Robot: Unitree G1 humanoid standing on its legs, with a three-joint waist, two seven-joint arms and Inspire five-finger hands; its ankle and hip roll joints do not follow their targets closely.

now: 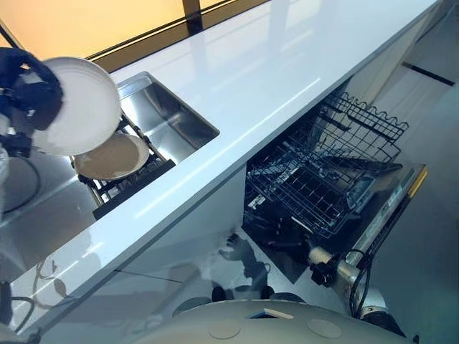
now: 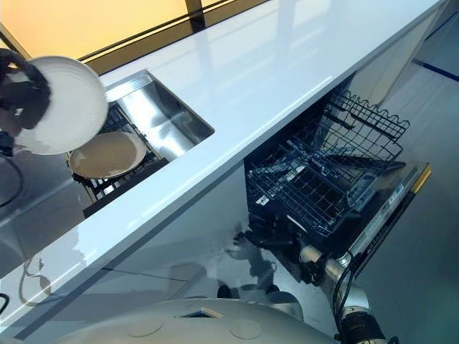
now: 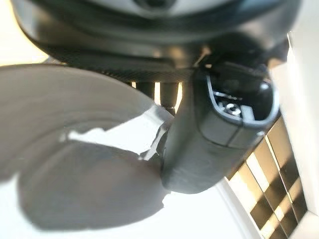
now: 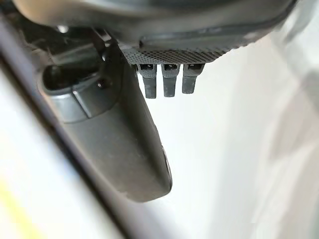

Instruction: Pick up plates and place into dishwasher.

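Above the sink [image 1: 172,122], left hand [image 1: 29,89] grips white plate [image 1: 82,104].

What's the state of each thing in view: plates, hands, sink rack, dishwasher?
White plate: lifted, tilted, pinched at its rim by the left hand.
Tan plate: lying on the dark rack at the sink, untouched.
Dishwasher door: open, folded down.
Dishwasher rack: pulled out, no plates in it.
Right hand: holds nothing, fingers relaxed.
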